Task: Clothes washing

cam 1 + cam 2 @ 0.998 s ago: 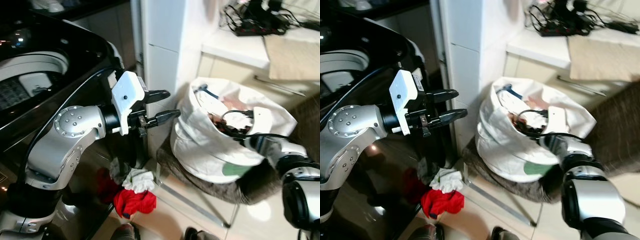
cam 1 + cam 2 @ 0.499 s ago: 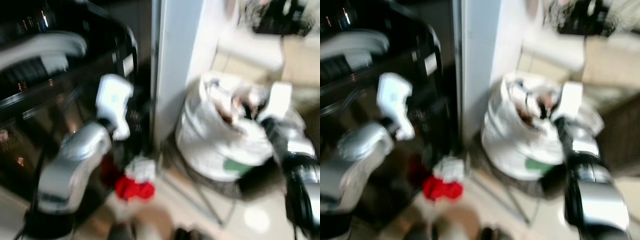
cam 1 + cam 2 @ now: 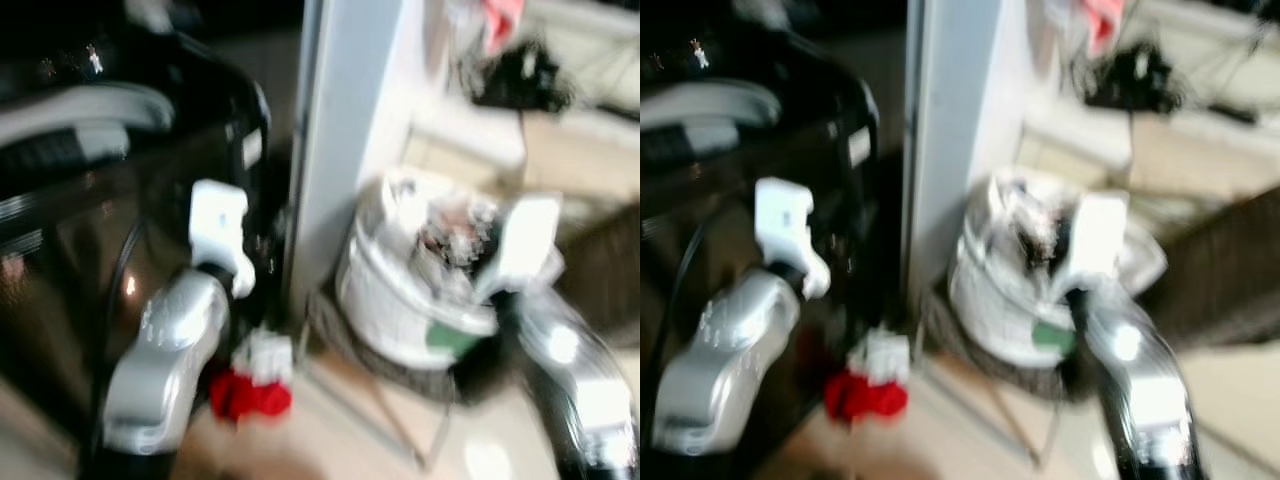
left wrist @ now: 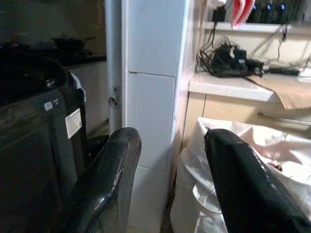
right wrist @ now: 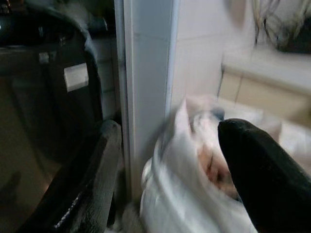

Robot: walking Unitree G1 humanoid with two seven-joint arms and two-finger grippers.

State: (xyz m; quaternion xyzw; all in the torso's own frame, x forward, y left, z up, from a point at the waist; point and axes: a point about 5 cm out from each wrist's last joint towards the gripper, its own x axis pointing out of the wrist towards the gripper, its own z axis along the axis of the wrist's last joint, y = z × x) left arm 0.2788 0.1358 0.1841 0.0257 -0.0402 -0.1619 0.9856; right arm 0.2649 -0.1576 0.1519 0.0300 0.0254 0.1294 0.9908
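Head views are badly blurred, so the soft white laundry bag [image 3: 420, 290] contents can't be made out. Both the left gripper [image 4: 170, 189] and right gripper [image 5: 170, 184] are held spread apart, nothing gripped.

no legible text anywhere

A white tiled pillar [image 4: 150, 97] is seen mid-room, with a pale ledge [image 4: 233, 86] beside it where a tangle of black cables [image 4: 228, 53] is piled near the wall. Glossy beige floor tiles [image 3: 330, 440] are lit softly; everything's pretty blurred.
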